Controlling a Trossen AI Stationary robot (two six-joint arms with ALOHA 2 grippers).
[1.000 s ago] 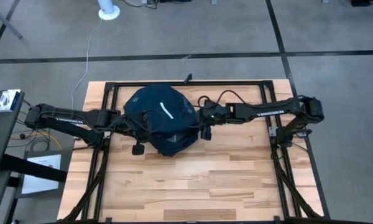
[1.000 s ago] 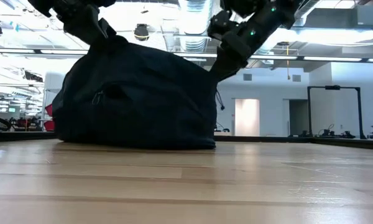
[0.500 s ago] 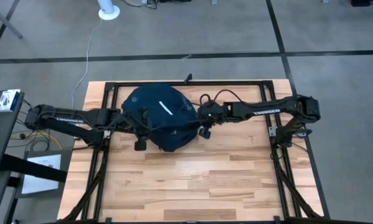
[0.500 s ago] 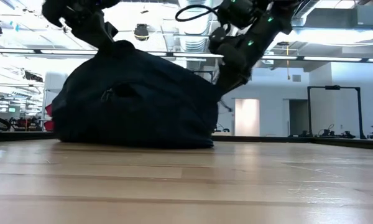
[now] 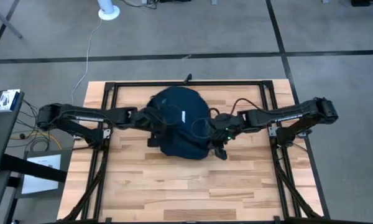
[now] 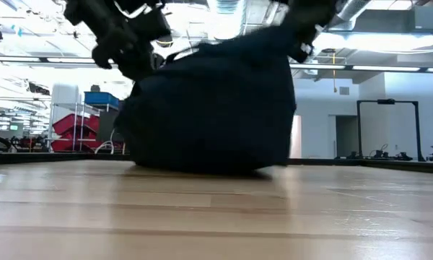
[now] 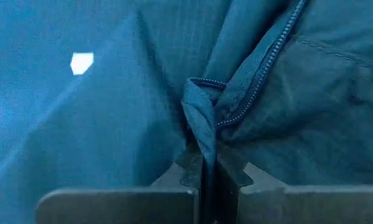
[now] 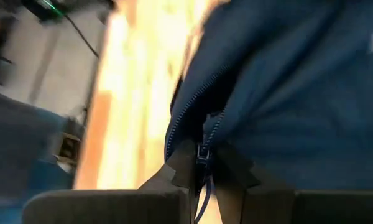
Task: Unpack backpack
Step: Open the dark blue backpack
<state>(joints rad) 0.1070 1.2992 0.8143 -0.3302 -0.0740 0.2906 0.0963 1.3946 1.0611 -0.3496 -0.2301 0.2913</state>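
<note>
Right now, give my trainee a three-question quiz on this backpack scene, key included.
1. True or false: the left tool is shut on a fold of the backpack fabric beside the zipper.
2. What does the right tool pinch? A) a strap buckle B) the zipper pull C) a clear pouch
3. Fill in: the backpack rests on the wooden ___.

Key: 1 true; 2 B; 3 table.
</note>
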